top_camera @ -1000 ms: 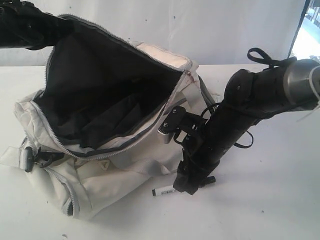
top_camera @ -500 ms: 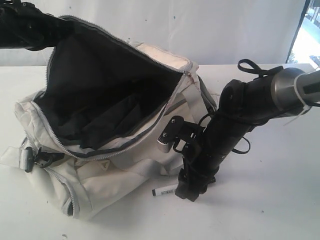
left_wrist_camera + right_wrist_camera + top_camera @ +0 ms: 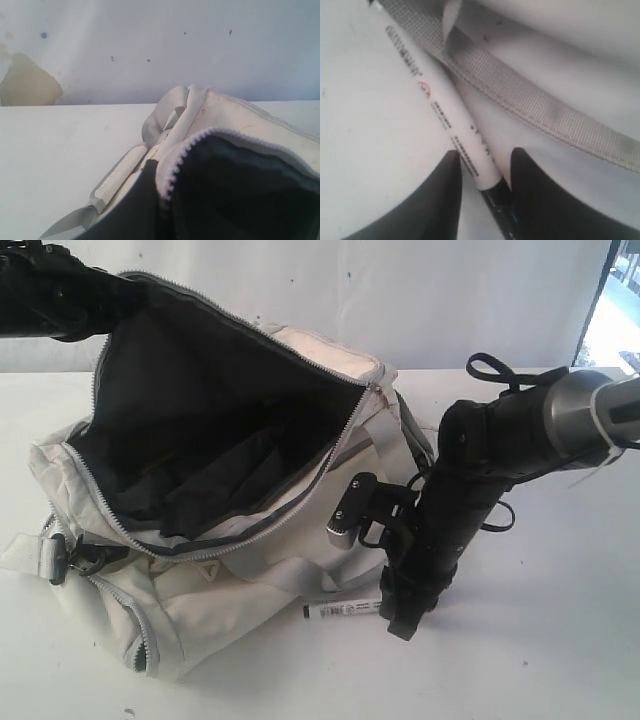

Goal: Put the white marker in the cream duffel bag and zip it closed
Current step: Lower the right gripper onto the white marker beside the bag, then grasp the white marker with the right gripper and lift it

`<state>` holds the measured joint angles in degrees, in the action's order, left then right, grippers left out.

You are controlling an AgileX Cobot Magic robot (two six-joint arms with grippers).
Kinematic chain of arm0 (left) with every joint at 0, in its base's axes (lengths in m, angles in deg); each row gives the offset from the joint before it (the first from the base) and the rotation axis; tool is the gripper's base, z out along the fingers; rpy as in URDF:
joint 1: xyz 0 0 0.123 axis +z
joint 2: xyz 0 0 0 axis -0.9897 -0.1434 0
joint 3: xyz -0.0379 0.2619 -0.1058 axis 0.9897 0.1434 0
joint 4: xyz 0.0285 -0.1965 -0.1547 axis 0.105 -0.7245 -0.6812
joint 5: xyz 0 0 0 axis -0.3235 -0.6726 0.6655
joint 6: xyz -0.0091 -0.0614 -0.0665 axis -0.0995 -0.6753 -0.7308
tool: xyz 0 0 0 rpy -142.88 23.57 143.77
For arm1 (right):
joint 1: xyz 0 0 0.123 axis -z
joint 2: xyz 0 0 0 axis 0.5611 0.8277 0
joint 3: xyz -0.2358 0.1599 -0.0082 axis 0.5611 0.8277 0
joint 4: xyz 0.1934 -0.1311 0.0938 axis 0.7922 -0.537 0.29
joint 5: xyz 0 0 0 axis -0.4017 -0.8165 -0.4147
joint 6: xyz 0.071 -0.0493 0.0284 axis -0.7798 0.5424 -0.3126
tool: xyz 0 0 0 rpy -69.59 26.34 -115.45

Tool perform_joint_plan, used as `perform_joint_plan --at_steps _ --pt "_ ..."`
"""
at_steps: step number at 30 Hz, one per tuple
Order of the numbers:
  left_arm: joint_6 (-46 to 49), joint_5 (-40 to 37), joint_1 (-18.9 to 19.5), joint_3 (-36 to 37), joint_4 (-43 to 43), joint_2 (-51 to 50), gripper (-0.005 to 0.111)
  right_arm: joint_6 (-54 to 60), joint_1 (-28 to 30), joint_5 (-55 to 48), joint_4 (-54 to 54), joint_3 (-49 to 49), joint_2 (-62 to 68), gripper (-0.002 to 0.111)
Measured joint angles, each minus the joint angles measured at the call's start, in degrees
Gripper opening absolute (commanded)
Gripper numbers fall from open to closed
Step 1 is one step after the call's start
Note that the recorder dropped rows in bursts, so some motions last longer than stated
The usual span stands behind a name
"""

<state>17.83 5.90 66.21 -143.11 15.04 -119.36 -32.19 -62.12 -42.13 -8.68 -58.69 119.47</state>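
The cream duffel bag (image 3: 230, 570) lies on the white table with its top flap lifted, showing the dark lining. My left gripper (image 3: 100, 300) is shut on the flap's zipper edge and holds it up; in the left wrist view that edge of the bag (image 3: 225, 115) runs into the gripper (image 3: 162, 192). The white marker (image 3: 345, 609) lies at the foot of the bag's front side. My right gripper (image 3: 395, 615) points down over its near end. In the right wrist view the marker (image 3: 435, 95) sits between the gripper (image 3: 482, 152) fingers, which are closing on it where barrel meets black cap.
A pale webbing strap (image 3: 520, 95) lies against the bag beside the marker. A black clip (image 3: 75, 555) hangs at the bag's left end. A white wall (image 3: 450, 290) stands behind the table. Bare tabletop (image 3: 540, 640) stretches to the right and front.
The right gripper has shifted slightly right and its fingers have closed in on the marker. The marker has moved a little toward the bag. The left arm stays put.
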Motion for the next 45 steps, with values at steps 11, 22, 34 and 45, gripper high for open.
perform_joint_plan --at_steps 11,22,34,45 --pt "0.0 -0.1 0.1 0.0 0.0 0.0 0.000 -0.8 0.0 -5.3 -0.5 -0.1 -0.2 0.000" --pt "0.0 -0.2 0.1 0.0 0.0 0.0 0.000 -0.9 0.0 -19.0 0.1 0.5 -5.2 0.000" --pt "0.0 -0.2 0.1 0.0 0.0 0.0 0.000 -0.9 0.0 -13.3 2.5 0.5 -14.8 0.000" --pt "0.0 -0.2 0.1 0.0 0.0 0.0 0.000 -1.9 0.0 2.4 18.6 0.5 -16.3 0.000"
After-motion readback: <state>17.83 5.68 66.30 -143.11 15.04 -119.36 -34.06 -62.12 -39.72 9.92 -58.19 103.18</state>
